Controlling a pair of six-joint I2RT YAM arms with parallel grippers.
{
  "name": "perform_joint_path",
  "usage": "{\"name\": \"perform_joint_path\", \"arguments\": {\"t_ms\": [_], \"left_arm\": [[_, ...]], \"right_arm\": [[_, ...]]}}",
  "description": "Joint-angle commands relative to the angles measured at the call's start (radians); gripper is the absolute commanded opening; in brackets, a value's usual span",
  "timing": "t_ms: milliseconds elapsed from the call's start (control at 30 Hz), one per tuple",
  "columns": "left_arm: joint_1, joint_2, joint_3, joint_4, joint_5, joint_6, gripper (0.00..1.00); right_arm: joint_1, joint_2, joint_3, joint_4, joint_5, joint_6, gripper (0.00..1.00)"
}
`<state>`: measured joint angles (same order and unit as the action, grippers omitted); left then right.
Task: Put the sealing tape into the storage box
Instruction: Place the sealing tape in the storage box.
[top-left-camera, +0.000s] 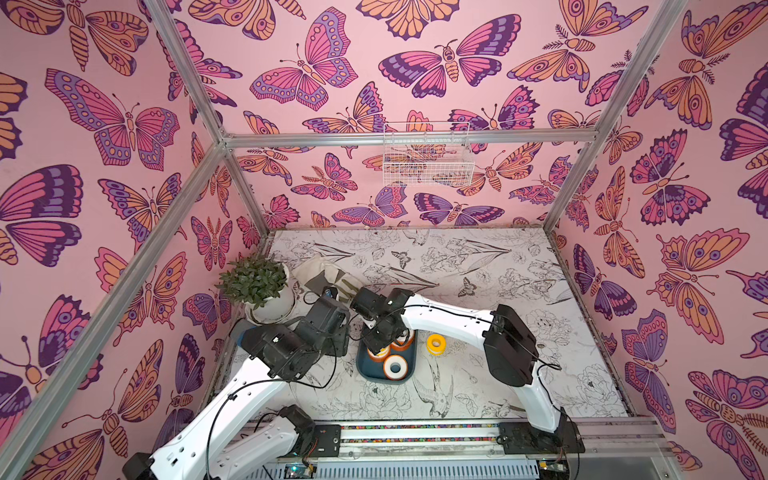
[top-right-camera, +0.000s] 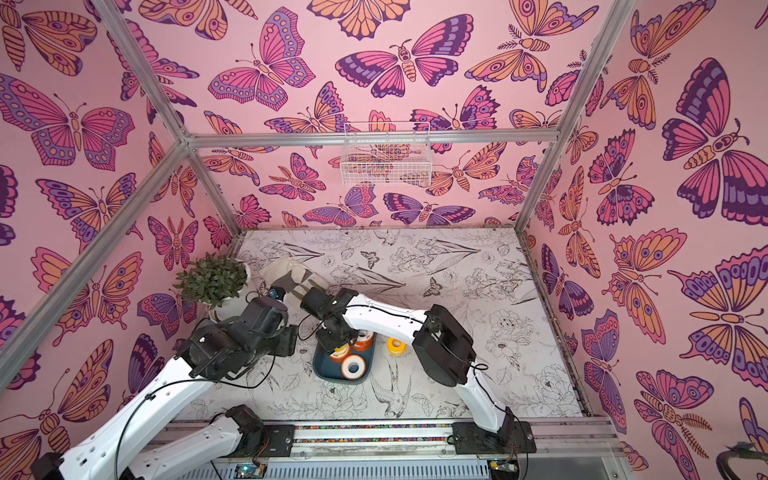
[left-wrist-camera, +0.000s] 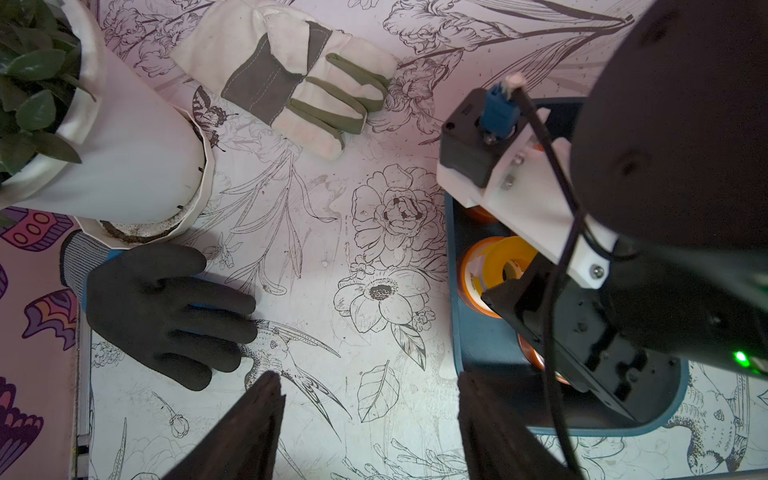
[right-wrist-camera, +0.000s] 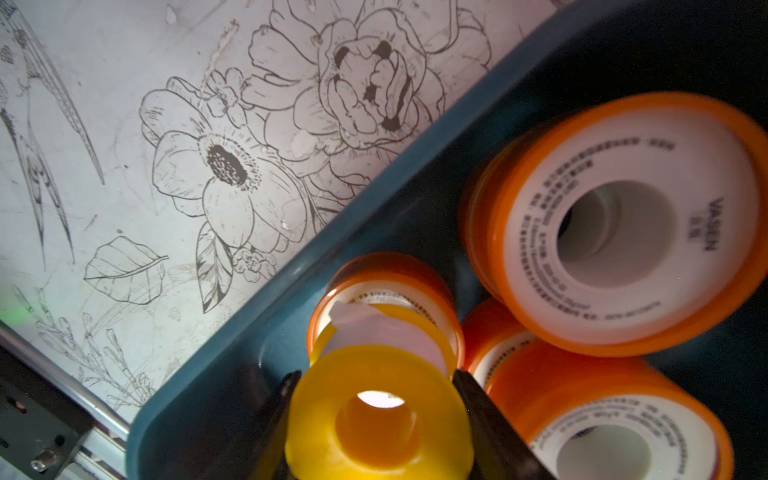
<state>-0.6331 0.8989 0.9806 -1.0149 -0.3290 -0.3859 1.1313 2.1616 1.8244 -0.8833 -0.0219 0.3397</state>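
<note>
Storage box (right-wrist-camera: 270, 320): smooth teal plastic, low sheen. Yellow spool (right-wrist-camera: 374, 370): glossy plastic. Orange spool (right-wrist-camera: 540, 232): glossy plastic rim, matt white printed face. Pale glove (left-wrist-camera: 286, 70): woven cloth. Black glove (left-wrist-camera: 166, 307): matt, grainy rubbery coating. Table (left-wrist-camera: 316, 232): matt print, scuffed

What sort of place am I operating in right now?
Most likely a staged robot data-collection booth, not a real workshop: aluminium frame carrying butterfly-print walls, a flower-print tabletop, and props such as a potted plant and hung wire basket.
</note>
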Motion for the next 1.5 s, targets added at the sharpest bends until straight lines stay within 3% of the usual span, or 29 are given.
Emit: {"name": "perform_joint_path", "arguments": {"t_ms": [0, 267, 467, 1467], "left_arm": [[0.009, 0.006, -0.017, 0.006, 0.013, 0.002, 0.71], [0.012, 0.011, -0.017, 0.006, 0.016, 0.002, 0.73], [0.012, 0.012, -0.017, 0.006, 0.018, 0.004, 0.74], [0.016, 0.006, -0.020, 0.007, 0.019, 0.002, 0.74]], "right_arm": [[0.005, 0.026, 0.034, -0.025, 0.024, -0.007, 0.60], [0.006, 0.033, 0.042, -0.032, 0.017, -0.013, 0.70], [0.006, 0.028, 0.039, -0.038, 0.017, -0.017, 0.72], [0.016, -0.054, -0.030, 0.027, 0.066, -0.021, 0.69]]}}
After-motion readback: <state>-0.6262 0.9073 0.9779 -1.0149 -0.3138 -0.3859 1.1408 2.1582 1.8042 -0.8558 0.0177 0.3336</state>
